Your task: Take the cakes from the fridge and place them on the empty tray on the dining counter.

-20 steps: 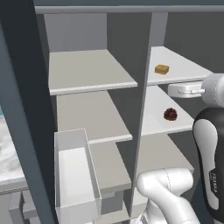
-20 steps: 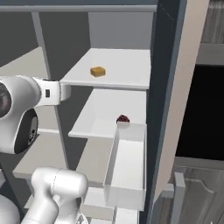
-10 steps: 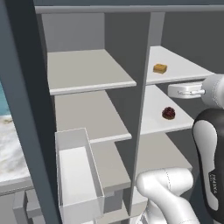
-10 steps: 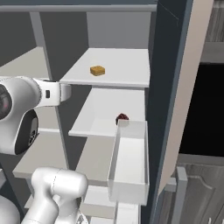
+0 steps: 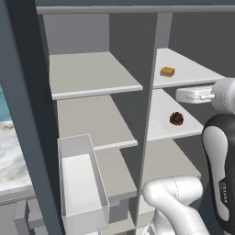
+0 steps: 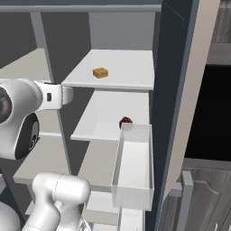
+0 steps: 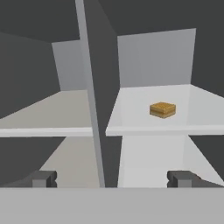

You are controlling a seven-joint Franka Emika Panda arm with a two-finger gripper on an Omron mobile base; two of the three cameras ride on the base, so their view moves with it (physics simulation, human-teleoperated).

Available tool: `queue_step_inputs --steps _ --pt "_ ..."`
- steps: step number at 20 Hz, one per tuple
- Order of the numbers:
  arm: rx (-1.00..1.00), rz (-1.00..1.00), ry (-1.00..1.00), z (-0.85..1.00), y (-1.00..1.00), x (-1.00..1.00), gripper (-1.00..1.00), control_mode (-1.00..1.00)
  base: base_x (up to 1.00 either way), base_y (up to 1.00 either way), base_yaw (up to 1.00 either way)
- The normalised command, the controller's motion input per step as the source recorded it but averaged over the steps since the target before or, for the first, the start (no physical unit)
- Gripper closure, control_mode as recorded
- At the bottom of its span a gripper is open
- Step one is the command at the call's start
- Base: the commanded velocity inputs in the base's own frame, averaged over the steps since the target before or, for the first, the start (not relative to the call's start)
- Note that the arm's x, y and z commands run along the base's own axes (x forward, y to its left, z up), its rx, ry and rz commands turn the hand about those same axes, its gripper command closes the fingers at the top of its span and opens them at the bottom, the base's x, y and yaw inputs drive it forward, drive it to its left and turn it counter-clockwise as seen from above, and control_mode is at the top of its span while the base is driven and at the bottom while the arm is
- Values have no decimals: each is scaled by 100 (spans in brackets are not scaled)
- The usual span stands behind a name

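The fridge (image 5: 92,75) stands open in front of me. A yellow-orange squarish cake (image 5: 167,71) (image 6: 100,72) (image 7: 162,110) lies on the upper right shelf. One shelf lower sits the dark red-brown round cake (image 5: 176,118) (image 6: 126,121). My gripper (image 7: 111,178) is open and holds nothing. It hovers in front of the right column, just below the upper shelf's front edge and short of the yellow cake. The white hand (image 5: 195,95) (image 6: 58,97) points into the fridge. The tray and the dining counter are out of view.
A vertical divider (image 7: 89,109) splits the shelves into left and right columns, close to my left fingertip (image 7: 41,178). Clear door bins (image 5: 82,183) (image 6: 133,167) jut out low on both sides. A marbled counter with teal backsplash (image 5: 9,137) lies at far left.
Almost nothing has changed. The hand has edged slightly toward the shelves, the gripper stays open, and both cakes lie where they were.
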Motion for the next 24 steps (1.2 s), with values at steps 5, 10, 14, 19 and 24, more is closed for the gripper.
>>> queue_step_inputs --steps 5,10,14,19,24 --pt "0 0 0 0 0 0 -100 100 0 -2 -2" --pt "0 0 0 0 0 0 -100 100 0 0 0" --pt "0 -6 2 0 -33 0 -100 -100 0 -2 -1" --pt "1 -8 10 1 -59 0 -100 -100 0 0 0" --pt "0 -6 13 6 -47 1 -100 -100 0 0 0"
